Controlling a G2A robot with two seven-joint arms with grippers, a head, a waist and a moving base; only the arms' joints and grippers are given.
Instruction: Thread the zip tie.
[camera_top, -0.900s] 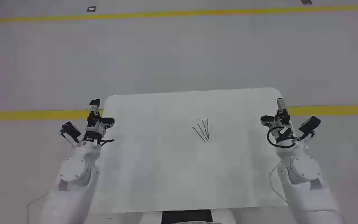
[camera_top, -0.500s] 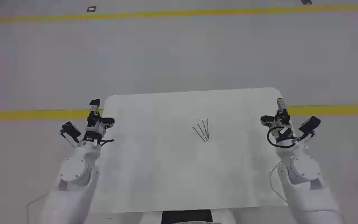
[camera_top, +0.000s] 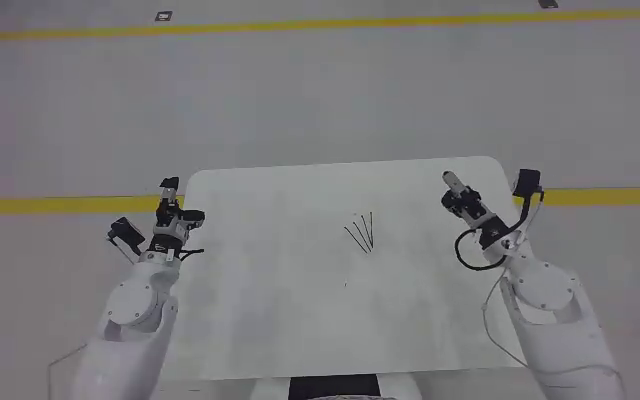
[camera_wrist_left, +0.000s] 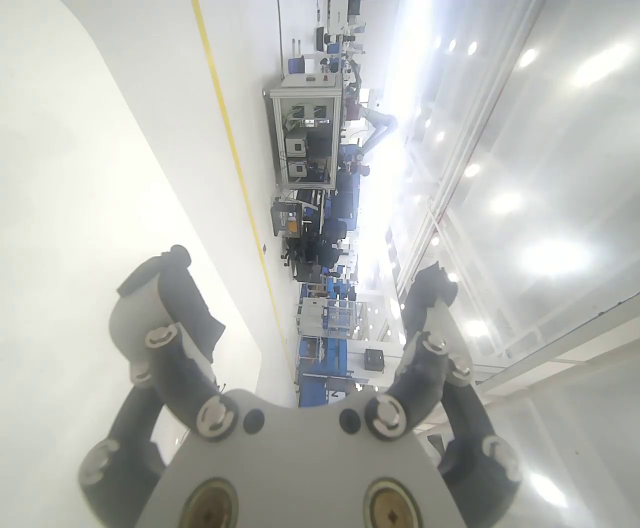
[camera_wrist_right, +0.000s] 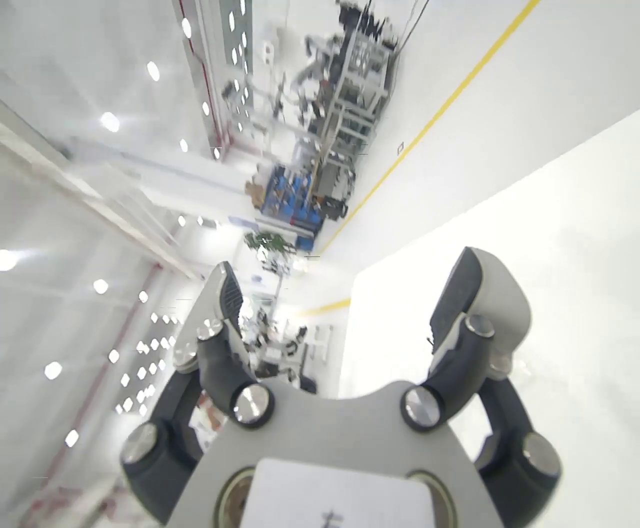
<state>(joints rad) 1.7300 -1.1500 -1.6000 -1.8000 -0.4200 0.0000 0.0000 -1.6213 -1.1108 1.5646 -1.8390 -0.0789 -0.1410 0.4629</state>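
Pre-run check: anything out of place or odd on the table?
Nothing stands out. The zip ties lie fanned on the table, unthreaded; left gripper and right gripper are open and empty near its side edges.

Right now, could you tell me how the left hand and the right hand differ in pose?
The left hand hangs outside the left edge of the table; the right hand is over its right edge. The left hand points straight ahead; the right hand angles inward toward the zip ties. Both are open and empty.
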